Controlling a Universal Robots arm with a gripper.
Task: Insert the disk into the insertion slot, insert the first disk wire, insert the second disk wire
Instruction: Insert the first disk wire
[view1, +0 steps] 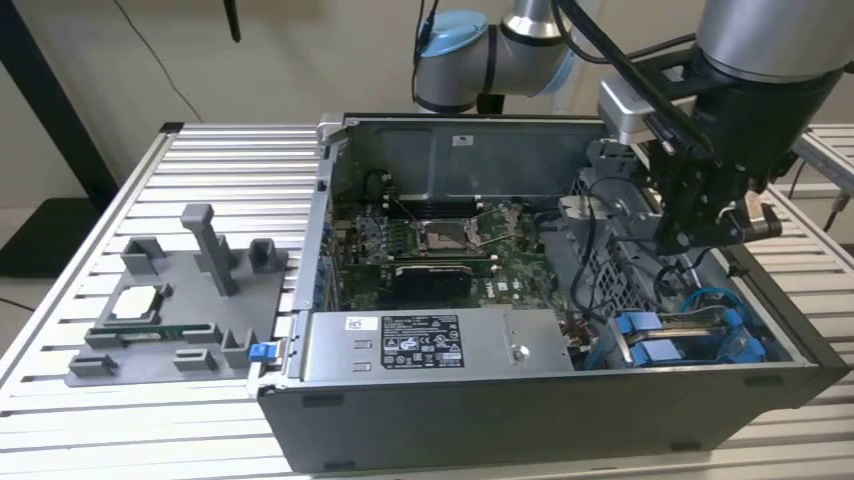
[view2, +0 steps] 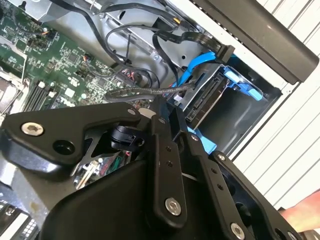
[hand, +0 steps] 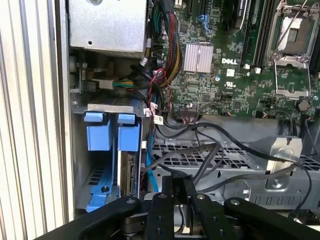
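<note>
Gripper (hand: 180, 180) fingers (hand: 174, 192) pinched shut, seemingly empty, among loose cables (hand: 215, 146) beside seated disk (hand: 130, 165); snagging one could unseat connectors.

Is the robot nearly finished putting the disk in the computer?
Partly. The disk already sits in its slot, so that step looks done. The gripper hangs just above it, among loose black wires. A blue cable runs down toward the disk, but whether it is plugged in cannot be seen. So the two wires look like what is left.
</note>
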